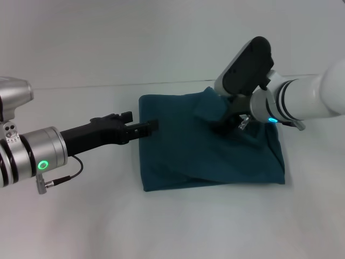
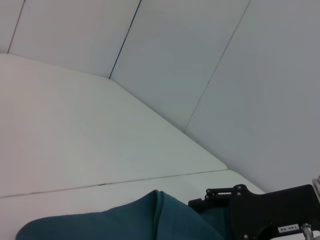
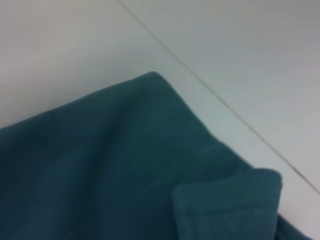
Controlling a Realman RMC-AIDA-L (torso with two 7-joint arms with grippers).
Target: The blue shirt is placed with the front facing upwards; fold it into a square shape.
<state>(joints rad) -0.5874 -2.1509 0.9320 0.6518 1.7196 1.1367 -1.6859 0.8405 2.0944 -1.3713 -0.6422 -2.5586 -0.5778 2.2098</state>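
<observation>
White tabletop [image 1: 81, 226] and pale panelled wall behind; work surface otherwise bare in all three views.

Blue shirt [image 1: 183, 156] lies mid-table, already folded to a roughly square bundle. Its far right portion is raised off the stack, and a hemmed flap [image 3: 230, 205] shows turned back in the right wrist view.

Left gripper [image 1: 144, 127] reaches in level at the bundle's left edge, fingertips just at or over the cloth. It is open and grips no fabric.

Right gripper [image 1: 229, 125] is down on the raised far right fold. Fingers hidden by the wrist housing, so its opening and hold cannot be told.

Risks, as judged:
- Raised fold laid off-line would land skewed, spoiling the square outline.
- Left fingertips snagging the edge on withdrawal could drag the layers apart.
- Loose flap may spring open if not pressed flat.
</observation>
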